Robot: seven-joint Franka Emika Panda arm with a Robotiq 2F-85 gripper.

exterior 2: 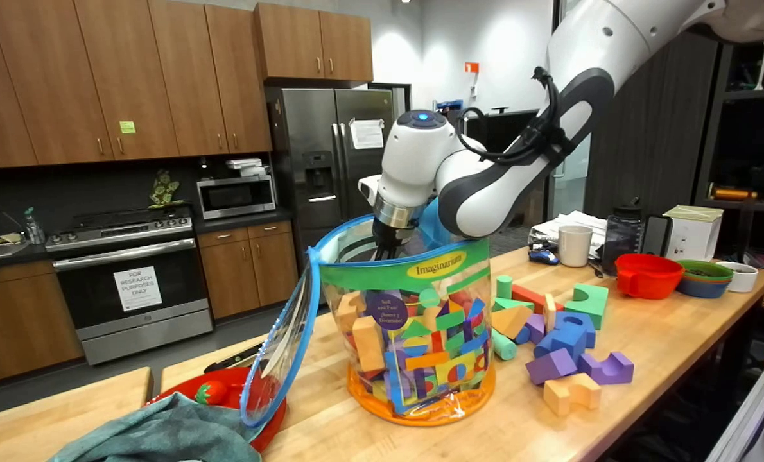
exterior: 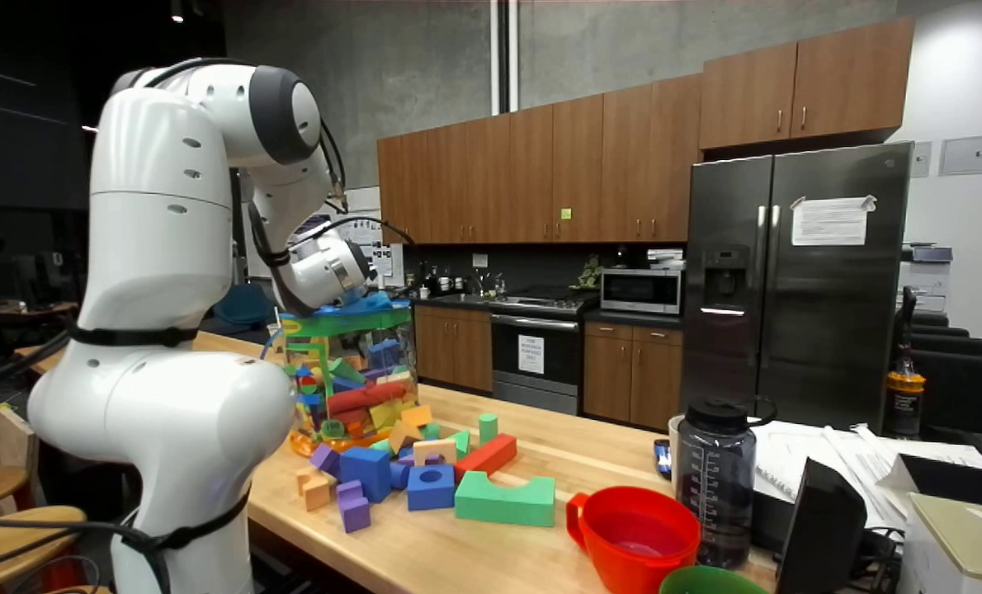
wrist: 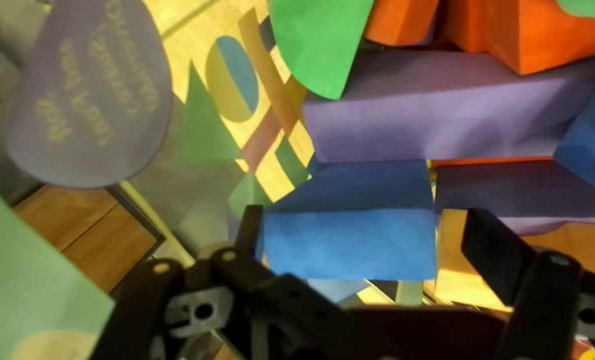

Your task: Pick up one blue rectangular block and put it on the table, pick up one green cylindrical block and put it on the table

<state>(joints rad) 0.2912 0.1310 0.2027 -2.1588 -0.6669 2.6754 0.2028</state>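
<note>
A clear zip bag of toy blocks stands on the pale wooden table [exterior: 474,565], its green band [exterior 2: 382,277] facing an exterior view. My gripper [exterior 2: 388,245] points down into the bag's open top. In the wrist view the gripper [wrist: 365,225] is open around a blue rectangular block [wrist: 350,245]. The left finger is close beside the block's left end; whether it touches is unclear. A gap shows at the right finger. On the table, a green cylinder [exterior: 488,427] stands upright; it also shows in an exterior view [exterior 2: 504,286]. Another green cylinder [exterior 2: 503,345] lies by the bag.
Loose blocks lie beside the bag, including a green arch [exterior: 505,500] and a blue block [exterior: 365,472]. A red cup [exterior: 639,536] and dark bottle [exterior: 715,487] stand farther along. The bag's lid [exterior 2: 286,353] hangs over a red plate [exterior 2: 273,427] and cloth [exterior 2: 164,430].
</note>
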